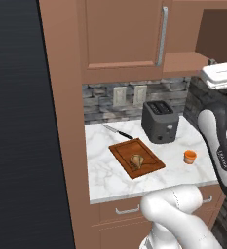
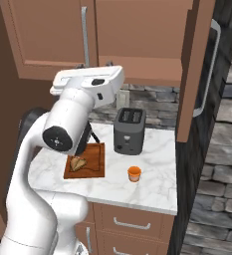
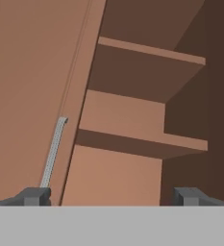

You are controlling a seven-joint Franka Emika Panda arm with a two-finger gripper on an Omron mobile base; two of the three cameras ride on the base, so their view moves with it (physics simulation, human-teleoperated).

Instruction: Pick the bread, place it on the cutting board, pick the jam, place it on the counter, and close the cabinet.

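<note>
Bread (image 1: 137, 160) on cutting board (image 1: 122, 151), jam (image 1: 190, 156) on counter (image 1: 105, 175)

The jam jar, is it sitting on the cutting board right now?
No, the jam stands on the bare counter, apart from the cutting board, which carries the bread.

The bread (image 1: 137, 160) was a small tan-brown lump with a darker crease, lying near the middle of the cutting board (image 1: 122, 151), low in the centre of the left base view. That board, a flat reddish-brown rectangle with a groove round its edge, lay flat and askew on the counter (image 1: 103, 177), a white marble slab with grey veins. The jam (image 1: 190, 156), a squat orange jar, stood upright on the marble, right of the board and apart from it. The cabinet (image 1: 122, 34) filled the top of the frame; its right-hand door (image 2: 199, 64) hung open, edge-on at the right base view's upper right. My camera saw bare brown shelves (image 3: 142, 139) inside.
</note>
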